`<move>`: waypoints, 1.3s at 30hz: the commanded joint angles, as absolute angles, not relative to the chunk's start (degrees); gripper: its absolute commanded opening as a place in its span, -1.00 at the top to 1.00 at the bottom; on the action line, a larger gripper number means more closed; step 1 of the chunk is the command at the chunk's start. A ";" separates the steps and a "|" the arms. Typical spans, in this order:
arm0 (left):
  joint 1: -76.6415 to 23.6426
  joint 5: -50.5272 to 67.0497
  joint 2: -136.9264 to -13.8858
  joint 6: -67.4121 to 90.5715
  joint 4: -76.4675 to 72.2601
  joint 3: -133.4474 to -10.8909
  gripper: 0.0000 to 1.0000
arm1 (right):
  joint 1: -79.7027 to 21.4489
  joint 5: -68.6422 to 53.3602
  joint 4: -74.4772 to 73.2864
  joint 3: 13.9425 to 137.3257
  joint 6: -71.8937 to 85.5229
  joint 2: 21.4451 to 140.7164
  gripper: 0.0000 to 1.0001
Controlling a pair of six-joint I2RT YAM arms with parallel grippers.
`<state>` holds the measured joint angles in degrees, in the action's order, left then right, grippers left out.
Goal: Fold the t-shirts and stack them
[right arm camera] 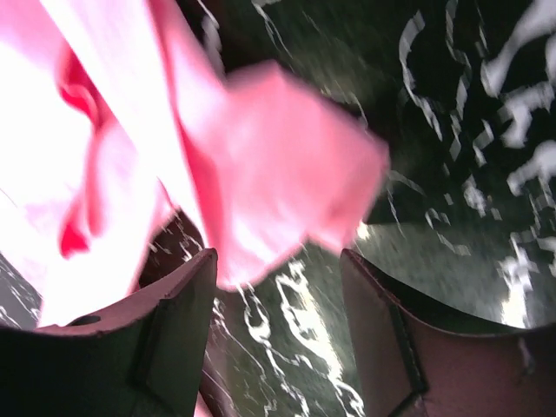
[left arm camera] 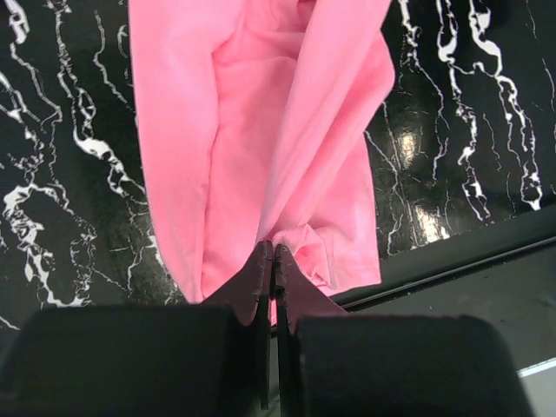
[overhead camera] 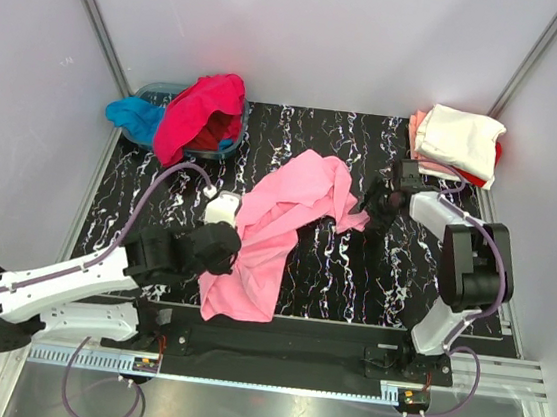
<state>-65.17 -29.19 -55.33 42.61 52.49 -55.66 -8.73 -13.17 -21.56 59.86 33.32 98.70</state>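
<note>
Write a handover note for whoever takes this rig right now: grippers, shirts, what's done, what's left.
Left gripper: shut on a fold of the light pink shirt, towards its near end.
Right gripper: open, at that shirt's right corner, not gripping it.
Light pink shirt: crumpled in the middle of the table, unfolded.
Done: cream white shirt stacked on the salmon shirt and red shirt, far right corner.
Left: fold the light pink shirt, then the hot pink shirt and blue shirt draped over the basin, far left.
</note>
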 commanded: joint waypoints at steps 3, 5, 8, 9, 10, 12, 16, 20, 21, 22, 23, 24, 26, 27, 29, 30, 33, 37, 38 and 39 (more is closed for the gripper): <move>-64.86 -32.08 -51.25 46.40 54.58 -51.43 1.00 | -8.70 -16.25 -18.81 66.18 33.75 104.06 -0.30; -64.86 -32.08 -49.93 47.11 54.58 -50.63 1.00 | -8.70 -17.22 -18.72 66.36 34.27 105.20 -0.28; -64.86 -31.91 -49.31 47.55 54.41 -49.57 1.00 | -8.88 -18.10 -18.54 64.87 34.37 103.81 -0.22; -64.86 -31.90 -49.22 47.64 54.49 -49.31 1.00 | -8.88 -18.19 -18.28 64.08 34.28 102.67 -0.17; -64.86 -31.99 -49.22 47.55 54.32 -49.22 1.00 | -9.05 -18.02 -17.76 61.98 34.02 101.00 -0.17; -64.86 -32.08 -49.48 47.46 53.97 -48.78 1.00 | -10.89 -15.13 -18.36 60.65 32.18 96.08 -0.16; -64.86 -31.90 -50.27 47.02 52.65 -48.34 1.00 | -14.58 -9.41 -25.04 63.10 28.83 93.52 -0.16; -64.86 -31.64 -50.63 47.28 51.77 -47.47 1.00 | -18.54 -5.37 -28.90 65.03 25.41 93.68 -0.22; -64.86 -31.47 -50.63 47.46 51.33 -47.29 1.00 | -19.85 -4.84 -29.52 65.56 24.97 94.30 -0.22; -64.86 -31.38 -50.45 47.55 51.07 -47.11 1.00 | -20.30 -4.66 -29.79 66.26 24.18 94.92 -0.22; -64.86 -31.12 -50.45 47.55 50.72 -46.76 1.00 | -20.48 -4.66 -30.14 66.53 23.91 96.31 -0.22; -64.86 -31.03 -50.28 47.64 50.71 -46.50 1.00 | -20.65 -4.75 -30.23 66.88 23.73 97.02 -0.22; -64.86 -30.94 -50.01 47.90 50.63 -46.06 1.00 | -20.74 -5.10 -30.58 67.94 22.94 99.13 -0.22; -64.86 -30.94 -49.84 47.99 50.71 -45.88 1.00 | -20.74 -5.36 -30.41 68.81 22.59 99.75 -0.22; -64.86 -31.02 -49.66 48.08 50.71 -45.44 1.00 | -21.09 -5.27 -30.76 69.96 21.97 101.42 -0.22; -64.86 -31.03 -49.48 48.08 50.71 -45.27 1.00 | -21.35 -5.27 -30.85 71.01 21.71 101.95 -0.21; -64.86 -31.20 -49.31 48.43 50.71 -44.74 1.00 | -21.97 -5.10 -31.46 72.42 21.18 103.88 -0.18; -64.86 -31.20 -48.78 48.69 50.36 -43.69 1.00 | -23.38 -4.22 -31.20 72.51 20.92 105.38 -0.14; -64.86 -31.20 -48.69 48.69 50.27 -43.51 1.00 | -23.99 -4.13 -31.20 72.51 20.92 105.64 -0.12; -64.86 -31.20 -48.60 48.78 50.19 -43.42 1.00 | -24.17 -3.87 -31.29 72.42 21.00 105.73 -0.11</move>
<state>-65.06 -29.78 -49.69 47.70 52.58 -43.92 -22.72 -5.63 -30.81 70.43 22.26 105.21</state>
